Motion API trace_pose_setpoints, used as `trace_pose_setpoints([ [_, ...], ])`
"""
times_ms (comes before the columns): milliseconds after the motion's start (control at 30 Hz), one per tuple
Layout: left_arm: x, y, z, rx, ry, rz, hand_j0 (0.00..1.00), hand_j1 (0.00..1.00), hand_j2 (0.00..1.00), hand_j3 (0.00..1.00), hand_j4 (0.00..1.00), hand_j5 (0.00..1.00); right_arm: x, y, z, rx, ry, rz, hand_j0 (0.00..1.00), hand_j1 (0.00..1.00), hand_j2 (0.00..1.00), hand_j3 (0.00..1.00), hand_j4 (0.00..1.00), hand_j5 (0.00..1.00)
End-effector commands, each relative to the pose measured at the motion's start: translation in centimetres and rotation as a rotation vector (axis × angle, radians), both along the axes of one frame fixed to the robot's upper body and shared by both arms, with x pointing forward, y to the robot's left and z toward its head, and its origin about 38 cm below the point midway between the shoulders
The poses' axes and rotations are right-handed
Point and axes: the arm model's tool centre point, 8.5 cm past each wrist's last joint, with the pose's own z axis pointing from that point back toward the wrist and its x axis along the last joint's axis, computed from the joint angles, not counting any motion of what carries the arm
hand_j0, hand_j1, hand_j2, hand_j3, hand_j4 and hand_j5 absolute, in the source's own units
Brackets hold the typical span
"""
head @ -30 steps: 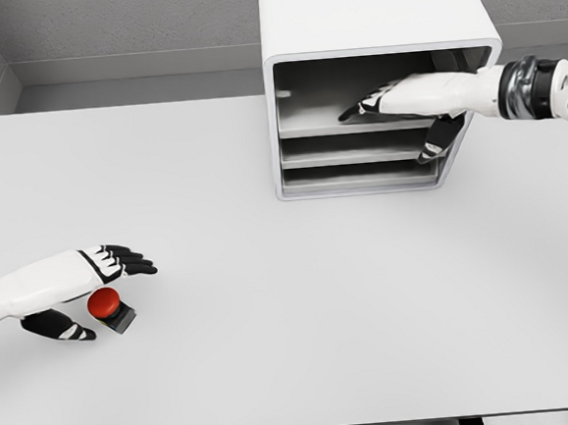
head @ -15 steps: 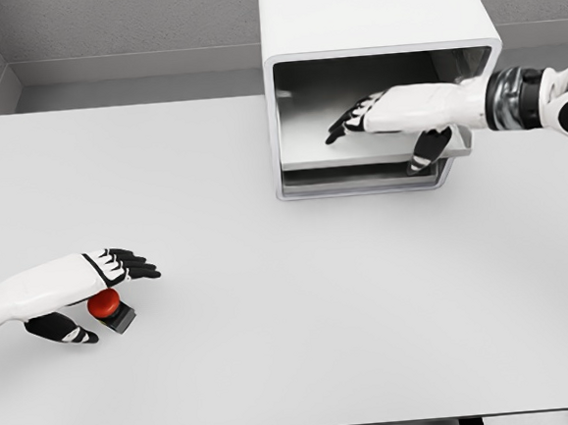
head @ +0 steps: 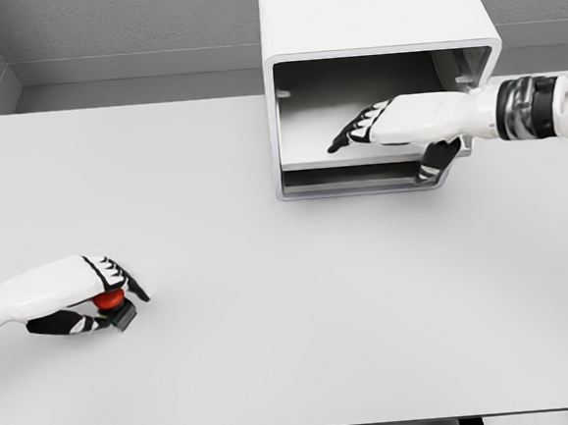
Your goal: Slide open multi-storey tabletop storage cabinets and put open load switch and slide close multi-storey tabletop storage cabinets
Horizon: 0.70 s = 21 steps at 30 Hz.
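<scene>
Near edge, 8 o'clock of the surface [head: 291, 301]: left hand [head: 69, 293] came in from the left edge, lying low on the white top. Fingers [head: 122, 276] were curled down over the load switch [head: 112, 308], thumb underneath on the near side, so the hand was closed around it. Only a sliver of the red button and the dark base corner showed between fingers and thumb. Switch sat on the surface, well apart from the cabinet.

Middle of the surface: bare white, nothing between the switch and the cabinet.

Far side, 1 o'clock: white storage cabinet [head: 377, 18] stood on the surface, front facing the camera. Its upper bay was wide open; a light-grey tray [head: 303, 137] inside it looked pulled forward toward the front lip. Nothing visible lay in that tray. Below it, one narrow dark slot showed, contents impossible to tell.

Right hand [head: 395, 125] came in from the right edge at 3 o'clock, forearm across the cabinet's right wall. Fingers were extended flat over the tray, pointing toward 9 o'clock; thumb hooked down under the tray's front edge at the lower right. Hand was open at the tray edge, fingers and thumb apart.
</scene>
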Motion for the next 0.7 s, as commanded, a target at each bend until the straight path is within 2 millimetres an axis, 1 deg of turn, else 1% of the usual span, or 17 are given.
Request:
trace_pose_setpoints([
  [0,0.0,0.2,0.0,0.002,0.003,0.006,0.51,0.51,0.51,0.51,0.51,0.51,-0.3,-0.2,0.2,-0.001,-0.003,0.002,1.0,1.0,1.0,1.0,1.0,1.0],
  [67,0.1,0.3,0.0,0.001,0.006,0.011,0.45,0.45,0.45,0.45,0.45,0.45,-0.4,-0.3,0.2,-0.003,-0.003,0.001,1.0,1.0,1.0,1.0,1.0,1.0],
  [100,0.1,0.2,-0.1,-0.002,0.006,0.01,0.37,0.37,0.37,0.37,0.37,0.37,-0.5,-0.4,0.0,-0.006,0.003,0.0,1.0,1.0,1.0,1.0,1.0,1.0],
  [167,0.1,0.1,0.0,-0.005,0.003,0.007,0.35,0.35,0.35,0.35,0.35,0.35,-0.5,-0.5,-0.3,-0.01,0.01,-0.003,1.0,1.0,1.0,1.0,1.0,1.0],
  [233,0.2,-0.1,0.6,-0.008,-0.012,-0.002,0.34,0.34,0.34,0.34,0.34,0.34,-0.5,-0.5,-0.6,-0.012,0.018,-0.004,1.0,1.0,1.0,1.0,1.0,1.0],
  [367,0.3,-1.5,2.5,-0.03,-0.061,-0.044,0.33,0.33,0.33,0.33,0.33,0.33,-0.6,-0.5,-1.6,-0.028,0.041,-0.004,1.0,1.0,1.0,1.0,1.0,1.0],
  [400,0.4,-1.5,2.8,-0.033,-0.068,-0.047,0.33,0.33,0.33,0.33,0.33,0.33,-0.7,-0.4,-1.5,-0.028,0.04,-0.001,1.0,1.0,1.0,1.0,1.0,1.0],
  [533,1.6,-1.8,4.8,-0.053,-0.121,-0.05,0.32,0.32,0.32,0.32,0.32,0.32,-0.9,-0.2,-1.3,-0.028,0.034,0.011,1.0,1.0,1.0,1.0,1.0,1.0],
  [633,2.0,-1.9,5.5,-0.056,-0.14,-0.052,0.32,0.32,0.32,0.32,0.32,0.32,-1.2,-0.7,-1.2,-0.034,0.027,0.03,1.0,1.0,1.0,1.0,1.0,1.0],
  [667,2.2,-1.9,6.0,-0.061,-0.152,-0.054,0.32,0.32,0.32,0.32,0.32,0.32,-1.4,-0.6,-1.1,-0.034,0.026,0.039,1.0,1.0,1.0,1.0,1.0,1.0],
])
